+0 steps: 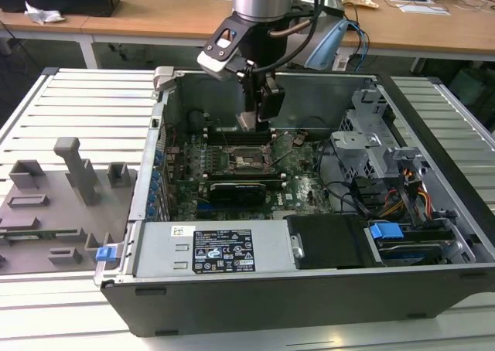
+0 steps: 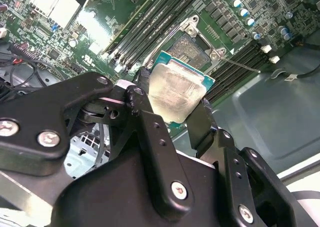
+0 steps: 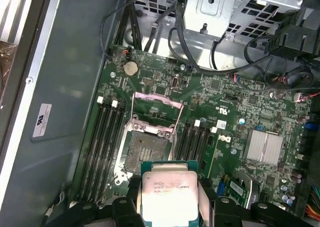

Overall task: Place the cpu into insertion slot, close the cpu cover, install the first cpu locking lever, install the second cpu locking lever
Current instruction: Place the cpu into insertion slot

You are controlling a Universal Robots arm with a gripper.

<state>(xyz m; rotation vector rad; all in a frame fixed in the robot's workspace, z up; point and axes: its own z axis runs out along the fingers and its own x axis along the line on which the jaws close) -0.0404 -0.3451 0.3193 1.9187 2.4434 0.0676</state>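
My gripper point(image 1: 257, 117) hangs inside the open computer case, shut on the cpu point(image 1: 246, 120) by two opposite edges. In both wrist views the cpu point(image 2: 176, 91) point(image 3: 169, 193) shows its silver-grey metal top between the black fingers point(image 2: 144, 94). It hovers above the green board, apart from it, beside the insertion slot point(image 3: 146, 153) point(image 2: 193, 46) point(image 1: 249, 160) and towards the case's rear wall. The slot lies bare with its dark centre showing. The cpu cover point(image 3: 156, 111) is swung open off the slot. A thin lever wire point(image 2: 242, 66) runs along the memory slots.
Long memory slots point(image 3: 106, 137) flank the socket on both sides. A black expansion card point(image 1: 236, 189) lies in front of it. The power supply point(image 1: 224, 250), drive cage point(image 1: 371, 134) and loose cables point(image 3: 220, 62) crowd the case. A grey fixture tray point(image 1: 54, 204) sits at the exterior view's left.
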